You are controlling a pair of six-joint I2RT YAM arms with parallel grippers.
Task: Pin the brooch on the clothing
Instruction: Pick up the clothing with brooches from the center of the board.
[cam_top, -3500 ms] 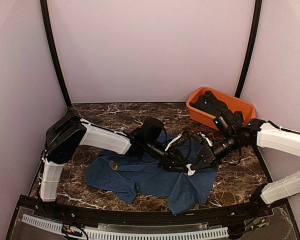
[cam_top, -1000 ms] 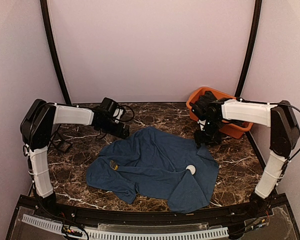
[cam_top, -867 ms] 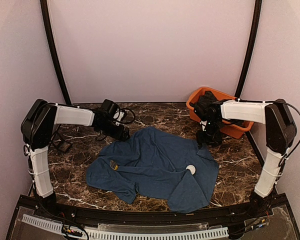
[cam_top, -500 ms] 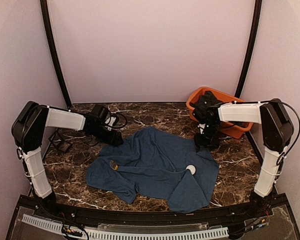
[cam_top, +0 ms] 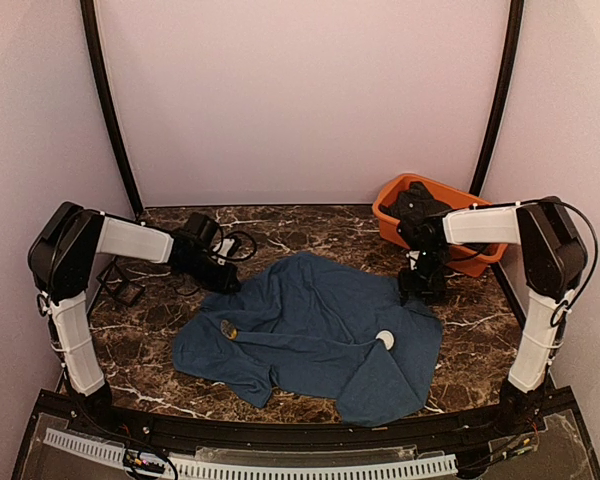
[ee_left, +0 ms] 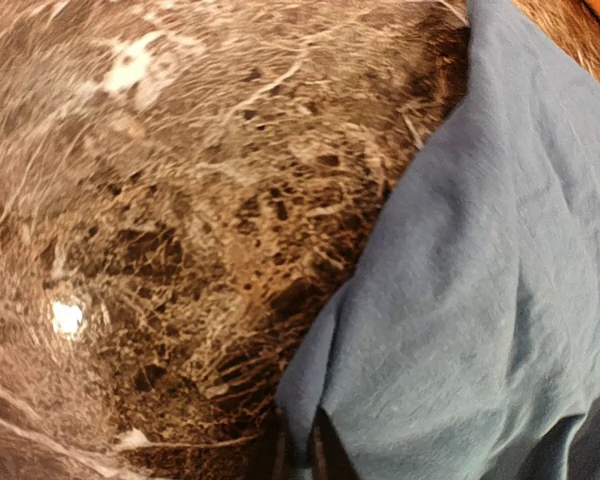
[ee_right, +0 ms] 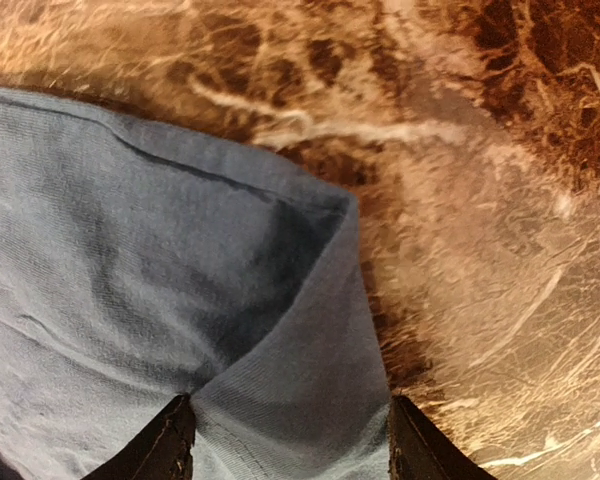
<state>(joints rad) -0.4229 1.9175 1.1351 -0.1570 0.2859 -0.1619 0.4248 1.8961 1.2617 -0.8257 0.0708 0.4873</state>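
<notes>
The clothing (cam_top: 300,330) lies spread and rumpled across the middle of the tabletop (cam_top: 310,222). Left hand (ee_left: 298,452): fingers nearly together, clamped on the shirt's far-left edge. Right hand (ee_right: 292,445): fingers apart, straddling a folded far-right corner. Bare marble shows left, far and right of the cloth; the orange tub (cam_top: 480,215) occupies the far-right corner.

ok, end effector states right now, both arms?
Left end effector: shut on the clothing edge.
Right end effector: open, straddling a clothing corner.
</notes>
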